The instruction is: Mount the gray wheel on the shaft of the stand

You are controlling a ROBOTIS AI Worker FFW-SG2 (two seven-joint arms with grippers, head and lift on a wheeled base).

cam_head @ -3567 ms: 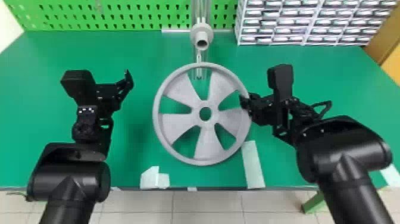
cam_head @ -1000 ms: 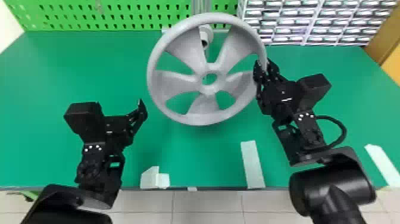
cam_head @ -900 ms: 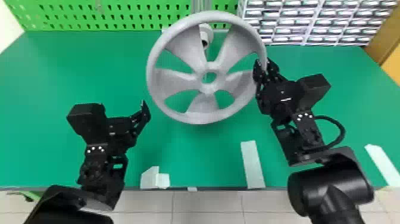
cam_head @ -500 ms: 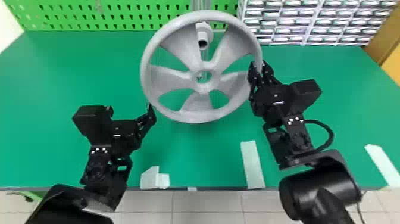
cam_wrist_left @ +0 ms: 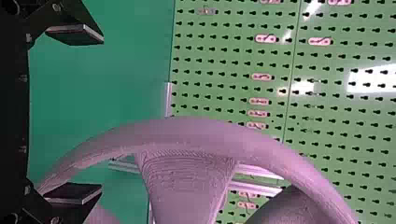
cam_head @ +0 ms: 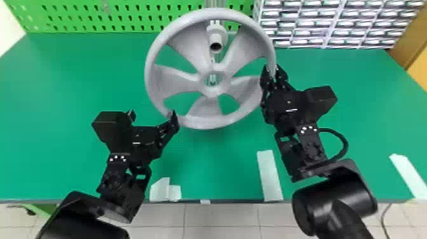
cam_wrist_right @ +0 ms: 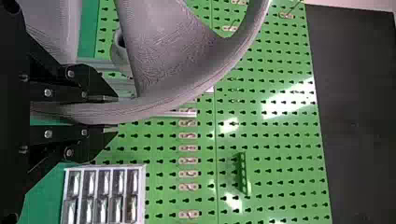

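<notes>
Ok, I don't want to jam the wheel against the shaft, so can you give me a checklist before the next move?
1. Right tool shut on the rim of the wheel: ok.
2. Left tool gripping the rim: not ok, its fingers stand wide apart.
3. Left tool's finger clear of the rim: cannot tell; the two look very close.
4. Hub in line with the shaft: not ok; in the head view the shaft's end shows between two spokes, above the hub.
5. Hub's hole open: ok, the view passes through it.
6. Wheel square to the shaft: cannot tell.
</notes>
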